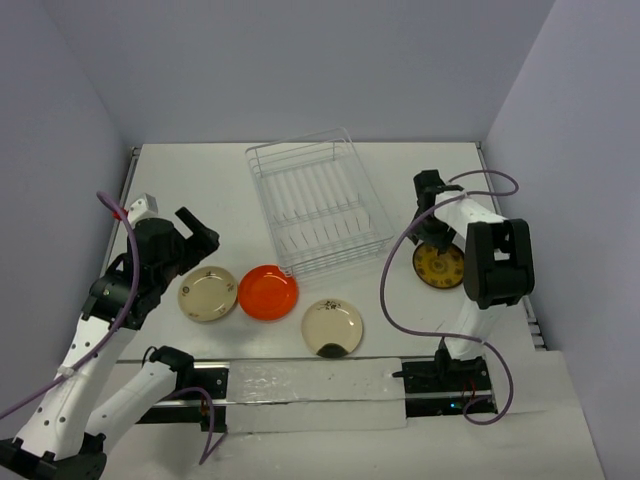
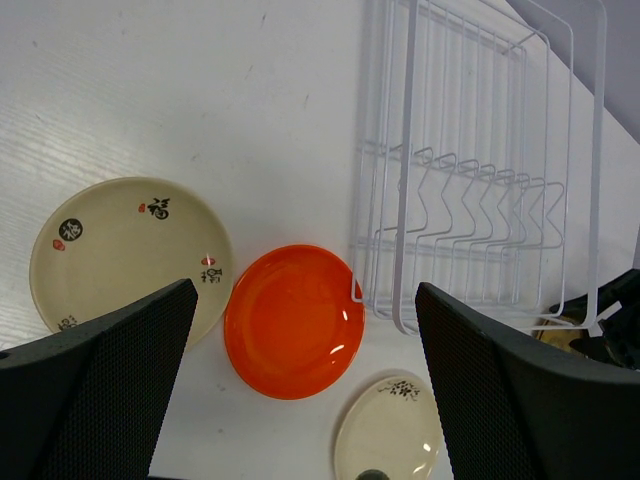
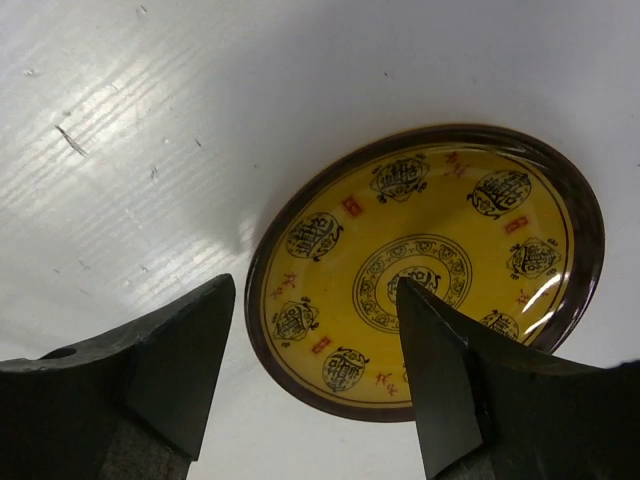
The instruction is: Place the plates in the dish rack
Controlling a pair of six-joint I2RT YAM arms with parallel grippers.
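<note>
The wire dish rack [image 1: 320,205] [image 2: 480,170] stands at the table's back centre with no plates in it. A mustard-yellow plate [image 1: 440,268] [image 3: 430,250] lies flat to its right. My right gripper [image 1: 436,243] [image 3: 315,290] is low over the plate's edge and open, one finger above the patterned centre and the other outside the rim. In front of the rack lie an orange-red plate [image 1: 268,292] [image 2: 290,335] and two cream plates [image 1: 208,294] [image 1: 332,326] [image 2: 120,250] [image 2: 390,430]. My left gripper [image 1: 200,232] [image 2: 305,300] hovers wide open above the left cream plate and the orange-red plate, holding nothing.
Grey walls close in the table on the left, back and right. A black rail with a clear sheet [image 1: 310,392] runs along the near edge between the arm bases. Purple cables [image 1: 392,300] loop beside the right arm.
</note>
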